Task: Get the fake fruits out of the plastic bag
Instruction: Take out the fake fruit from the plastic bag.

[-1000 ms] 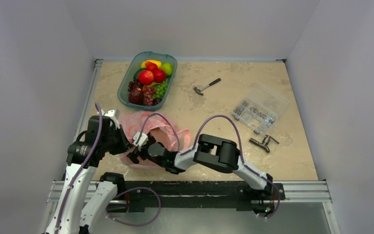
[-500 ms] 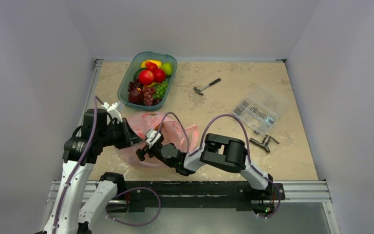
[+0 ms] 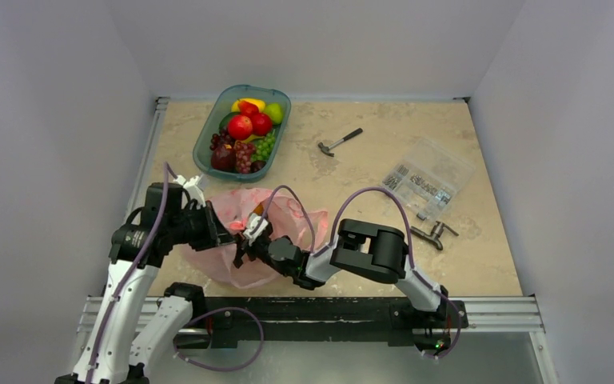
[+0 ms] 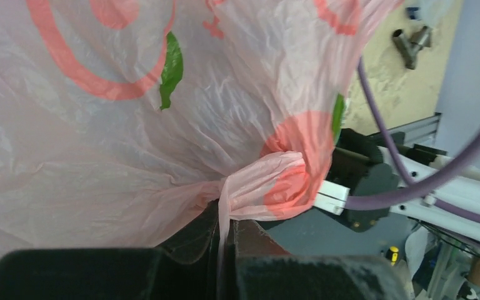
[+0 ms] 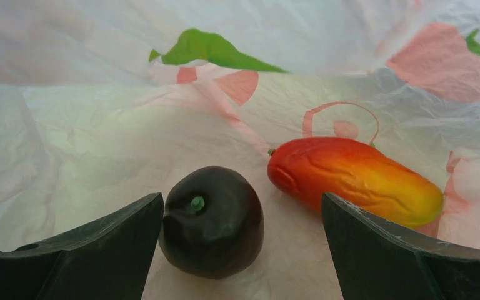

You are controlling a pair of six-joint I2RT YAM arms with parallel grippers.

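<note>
The pink plastic bag (image 3: pixel 217 264) lies at the near left of the table, its mouth held up. My left gripper (image 3: pixel 221 231) is shut on a bunched strip of the bag's edge (image 4: pixel 259 184); in the left wrist view the jaws (image 4: pixel 227 232) pinch the film. My right gripper (image 3: pixel 247 240) reaches inside the bag, open wide (image 5: pixel 242 200). A dark purple plum-like fruit (image 5: pixel 211 222) sits between its fingers, close to the left one. A red-to-yellow elongated fruit (image 5: pixel 356 178) lies just beyond the right finger on the bag's floor.
A teal tray (image 3: pixel 281 100) with several fruits stands at the back left. A small hammer (image 3: pixel 340 142), a clear parts box (image 3: pixel 428 178) and a metal fitting (image 3: pixel 434 234) lie to the right. Walls close in on both sides.
The left gripper has pulled the bag's edge up and rightward, so the bag has ballooned open. The right gripper has drawn back a little to the right and up.
</note>
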